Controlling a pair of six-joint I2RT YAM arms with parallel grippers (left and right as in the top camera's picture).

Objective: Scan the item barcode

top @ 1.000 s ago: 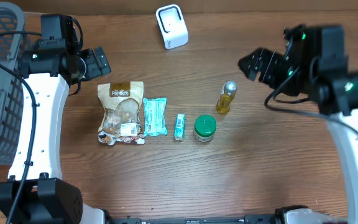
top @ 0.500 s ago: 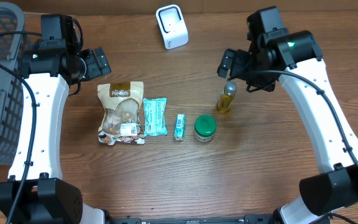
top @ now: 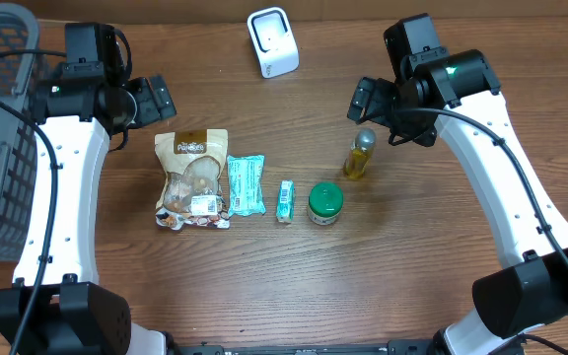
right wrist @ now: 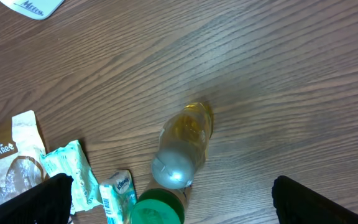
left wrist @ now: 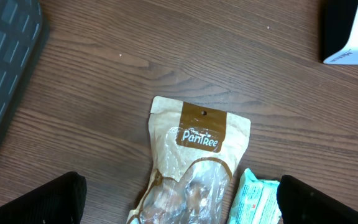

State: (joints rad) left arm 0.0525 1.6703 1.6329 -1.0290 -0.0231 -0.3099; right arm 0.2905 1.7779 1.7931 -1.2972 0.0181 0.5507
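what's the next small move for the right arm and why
Probably lower the right gripper straight down around the bottle. Its jaws are open and it hovers above the upright bottle, which nothing holds yet; the bottle must be gripped before it can go to the scanner.

Yellow bottle (top: 359, 155) — silver cap, green-lidded jar (top: 324, 202), white scanner (top: 272, 40)

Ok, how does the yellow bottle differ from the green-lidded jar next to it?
The bottle is tall and slim with a silver cap; the jar is squat with a wide green lid. The bottle shows yellow liquid; the jar's contents are hidden. Both stand upright on the table, ungripped.
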